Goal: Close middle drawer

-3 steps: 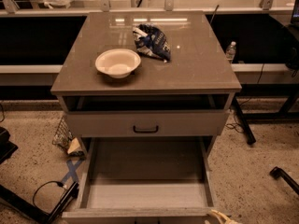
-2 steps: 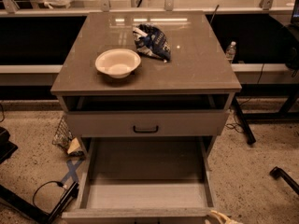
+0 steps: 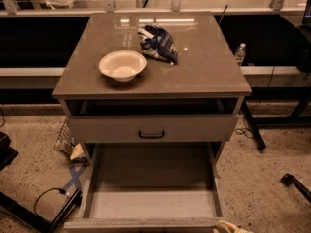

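Note:
The middle drawer is pulled far out towards me. Its long shallow pale box is empty, and its front edge lies along the bottom of the camera view, with the handle out of view. Above it, the uppermost drawer front with a small black bar handle stands slightly out from the cabinet. The lowest drawer is hidden under the open box. Only a pale tip of my gripper shows, at the bottom edge by the open drawer's front right corner.
On the cabinet top sit a white bowl and a crumpled blue snack bag. A water bottle stands behind on the right. Cables and a black leg lie on the floor at left, and a black bar at right.

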Action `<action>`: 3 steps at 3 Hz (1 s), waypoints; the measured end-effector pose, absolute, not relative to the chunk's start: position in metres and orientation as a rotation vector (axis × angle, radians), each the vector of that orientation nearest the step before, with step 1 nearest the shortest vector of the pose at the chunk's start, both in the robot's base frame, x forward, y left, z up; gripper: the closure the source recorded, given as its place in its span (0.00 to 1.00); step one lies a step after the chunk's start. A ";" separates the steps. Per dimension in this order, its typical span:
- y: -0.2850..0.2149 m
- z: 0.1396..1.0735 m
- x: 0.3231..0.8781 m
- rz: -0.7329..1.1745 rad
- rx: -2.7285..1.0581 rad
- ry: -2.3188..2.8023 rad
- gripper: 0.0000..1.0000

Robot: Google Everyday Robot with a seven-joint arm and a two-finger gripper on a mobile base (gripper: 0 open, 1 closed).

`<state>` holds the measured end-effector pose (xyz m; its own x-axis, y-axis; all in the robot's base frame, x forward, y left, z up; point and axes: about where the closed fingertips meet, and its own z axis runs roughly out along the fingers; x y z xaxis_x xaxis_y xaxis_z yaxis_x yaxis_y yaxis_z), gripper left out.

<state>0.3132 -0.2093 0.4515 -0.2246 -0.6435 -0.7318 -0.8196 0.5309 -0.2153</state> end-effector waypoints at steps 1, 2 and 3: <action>-0.209 0.452 0.313 0.274 -1.191 1.955 1.00; -0.218 0.488 0.320 0.248 -1.187 1.954 1.00; -0.226 0.516 0.324 0.201 -1.215 1.949 1.00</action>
<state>0.3243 -0.2258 0.5163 -0.2064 -0.6796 -0.7040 -0.8087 0.5235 -0.2682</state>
